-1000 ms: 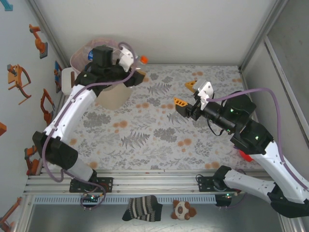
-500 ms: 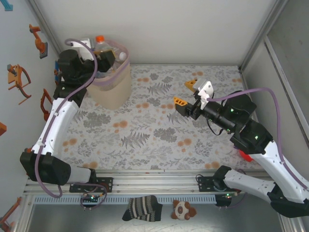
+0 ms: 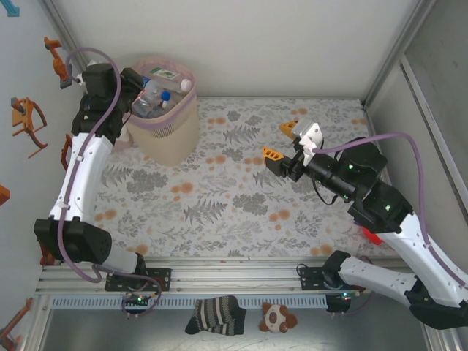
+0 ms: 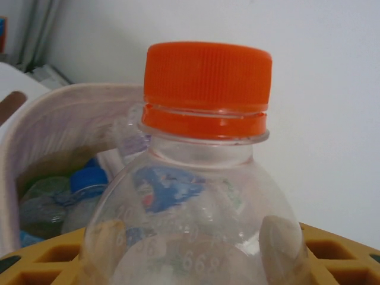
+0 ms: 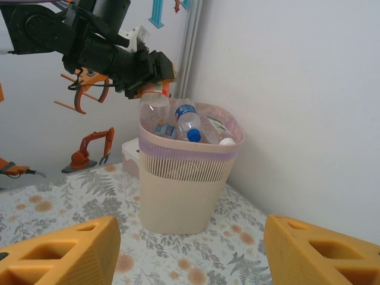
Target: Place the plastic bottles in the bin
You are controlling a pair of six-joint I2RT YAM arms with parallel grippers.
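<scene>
One orange-capped bottle [image 4: 202, 178], gripped by the left end effector [image 5: 153, 84]. In the last second it was carried from the bin's [image 5: 184, 196] right side round to its left rim, and is upright there. Bin already crowded with plastic bottles [image 5: 187, 122]. Right end effector [image 3: 281, 141] is spread and empty above the worktop [image 3: 219, 212]. Release pending.

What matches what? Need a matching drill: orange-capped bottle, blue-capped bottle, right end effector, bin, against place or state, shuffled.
Things
1. orange-capped bottle
2. blue-capped bottle
3. right end effector
4. bin

Place or state
A. open, nothing in it
B. stands at the far left corner of the table
C. lies inside the bin
D. gripped by the left end effector

Pairs: 1-D, 2-C, 3-A, 4-B
</scene>
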